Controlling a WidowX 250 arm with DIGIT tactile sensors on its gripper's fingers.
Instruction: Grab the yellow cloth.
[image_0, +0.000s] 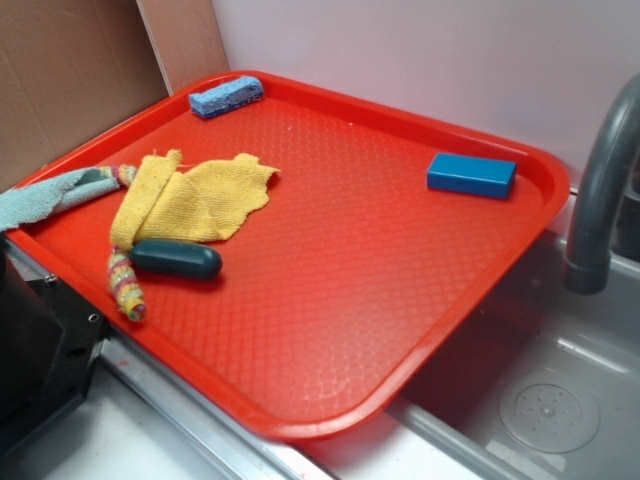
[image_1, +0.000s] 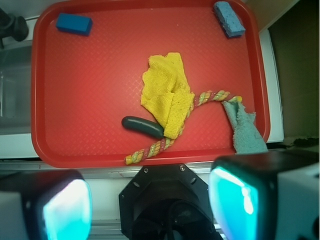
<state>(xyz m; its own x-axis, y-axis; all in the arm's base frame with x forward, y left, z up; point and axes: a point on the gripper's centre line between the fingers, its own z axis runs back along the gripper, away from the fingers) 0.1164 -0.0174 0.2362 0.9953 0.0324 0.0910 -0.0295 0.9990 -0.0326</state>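
Spread, empty end effector (image_1: 150, 207) over red tray (image_1: 100, 80) with yellow cloth (image_1: 165, 92), rope (image_1: 150, 149).

Tool (image_1: 150, 207): two blurred fingers (image_1: 65, 207) with glossy teal-lit pads and pale grey outer faces. Between them, a black angular housing (image_1: 162, 195) with small silver screws.

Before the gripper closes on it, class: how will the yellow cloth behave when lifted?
The yellow cloth will probably sag and unfold, since it lies folded over itself with ragged edges. It looks light: thin terry. It drapes over the striped rope and touches the dark green capsule, so lifting may nudge both.
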